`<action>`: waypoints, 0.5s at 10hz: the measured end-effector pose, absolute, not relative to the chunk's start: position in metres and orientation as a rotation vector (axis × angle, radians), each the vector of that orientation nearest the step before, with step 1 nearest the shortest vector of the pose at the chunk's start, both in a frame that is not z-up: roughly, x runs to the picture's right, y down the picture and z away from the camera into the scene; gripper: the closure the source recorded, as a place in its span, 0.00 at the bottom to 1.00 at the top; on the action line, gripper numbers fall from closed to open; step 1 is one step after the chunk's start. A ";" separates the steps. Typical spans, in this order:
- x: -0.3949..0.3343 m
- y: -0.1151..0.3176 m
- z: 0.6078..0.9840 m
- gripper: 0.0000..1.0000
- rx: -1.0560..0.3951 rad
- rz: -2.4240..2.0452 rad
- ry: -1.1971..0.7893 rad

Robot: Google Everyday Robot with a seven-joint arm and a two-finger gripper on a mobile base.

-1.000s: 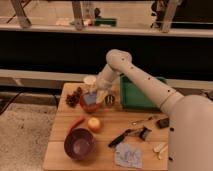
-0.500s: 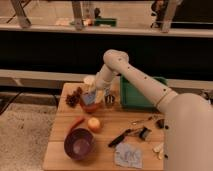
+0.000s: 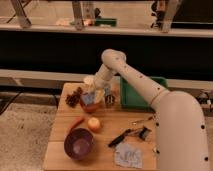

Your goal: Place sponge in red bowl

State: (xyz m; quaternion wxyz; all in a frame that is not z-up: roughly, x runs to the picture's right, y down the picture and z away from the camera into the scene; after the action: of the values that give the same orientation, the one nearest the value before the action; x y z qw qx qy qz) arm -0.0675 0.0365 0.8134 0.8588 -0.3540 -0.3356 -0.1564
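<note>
- The gripper [image 3: 94,95] hangs low at the back of the table [image 3: 54,150], right over the red bowl [image 3: 86,107]; you cannot tell how wide it stands or whether it has hold of anything
- The sponge [image 3: 90,99], a pale bluish block, shows just under the gripper at the bowl's top; whether it rests inside or hangs above is unclear
- By my judgement you are at the release: keep the gripper centred on the bowl, let go only once the sponge is below the rim, then lift straight up so nothing drags it out
- The bowl is crowded: a white cup [image 3: 89,80] just behind, a dark cluster [image 3: 74,98] on the picture's left, a can [image 3: 110,100] on its right, the green bin [image 3: 136,97] beyond; avoid sideways swings
- The purple bowl [image 3: 78,144] at the front is the wrong target; the orange fruit [image 3: 93,123], carrot [image 3: 75,122], black tool [image 3: 121,138] and cloth [image 3: 128,155] lie nearer the front, out of your path
</note>
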 end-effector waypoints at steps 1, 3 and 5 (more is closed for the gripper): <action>-0.068 0.039 0.820 1.00 -0.758 -0.332 -0.713; -0.069 0.043 0.829 1.00 -0.775 -0.341 -0.720; -0.072 0.046 0.840 1.00 -0.787 -0.352 -0.728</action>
State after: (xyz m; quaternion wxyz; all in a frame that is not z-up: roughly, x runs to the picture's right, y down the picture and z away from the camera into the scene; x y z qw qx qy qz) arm -0.0717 0.0461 0.8400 0.8449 -0.3730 -0.3451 -0.1667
